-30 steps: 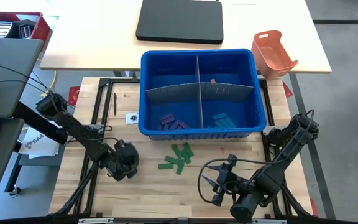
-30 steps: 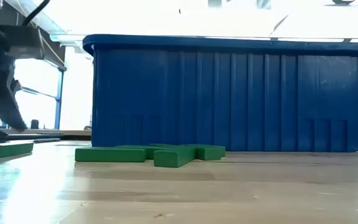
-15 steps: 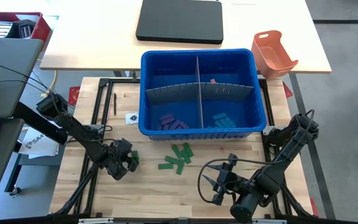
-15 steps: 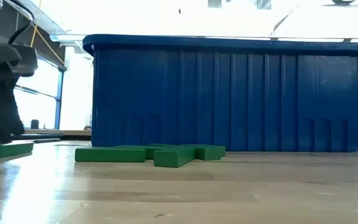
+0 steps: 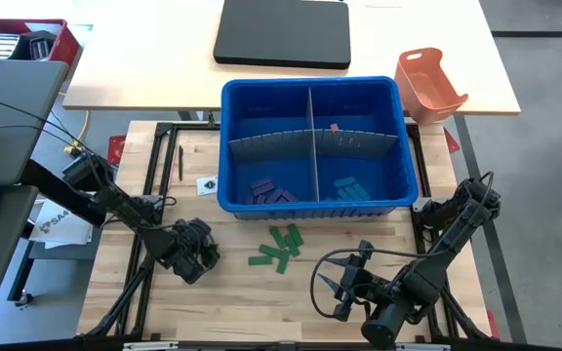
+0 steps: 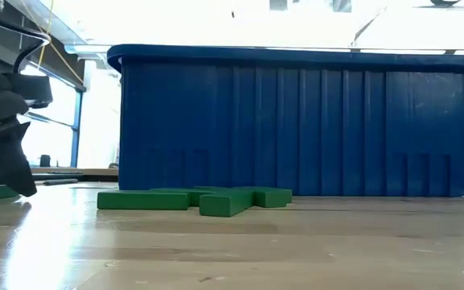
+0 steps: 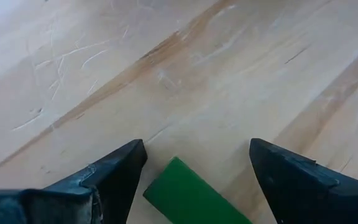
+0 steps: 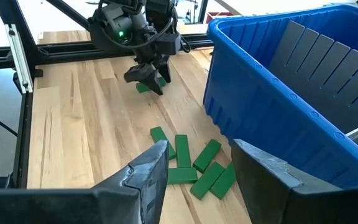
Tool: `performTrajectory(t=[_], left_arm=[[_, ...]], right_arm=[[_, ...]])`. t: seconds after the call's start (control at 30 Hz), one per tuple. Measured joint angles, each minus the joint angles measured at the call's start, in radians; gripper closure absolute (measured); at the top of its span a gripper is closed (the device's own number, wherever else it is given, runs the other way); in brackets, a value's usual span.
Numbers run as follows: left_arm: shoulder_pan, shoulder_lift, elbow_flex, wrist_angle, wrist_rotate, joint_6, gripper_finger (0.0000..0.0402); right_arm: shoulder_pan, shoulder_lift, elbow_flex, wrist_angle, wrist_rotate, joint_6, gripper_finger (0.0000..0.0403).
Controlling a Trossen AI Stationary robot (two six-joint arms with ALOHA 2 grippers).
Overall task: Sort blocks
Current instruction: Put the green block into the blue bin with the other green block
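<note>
Left gripper point(image 7: 194, 163) jaws spread wide, low over the bench point(image 5: 261, 302), straddling a lone green block point(image 7: 191, 199), not clamping it. Right gripper point(image 8: 194, 171) jaws open, empty, near the bench's front. Green blocks cluster point(image 5: 279, 248) lies just before the blue bin point(image 5: 310, 90); purple and blue blocks inside.

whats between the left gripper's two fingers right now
A single green block lies on the wooden table between the open fingers of the left gripper, touching neither; the left wrist view shows it.
</note>
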Motion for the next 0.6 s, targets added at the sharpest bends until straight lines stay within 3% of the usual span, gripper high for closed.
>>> performTrajectory(t=[0.3, 0.6], left_arm=[[0.002, -0.028, 0.125, -0.343, 0.124, -0.087, 0.0144], [-0.049, -0.027, 0.139, -0.379, 0.302, -0.182, 0.0144]], right_arm=[[0.000, 0.000, 0.000, 0.000, 0.000, 0.000, 0.0231], [0.000, 0.000, 0.000, -0.002, 0.000, 0.000, 0.0231]])
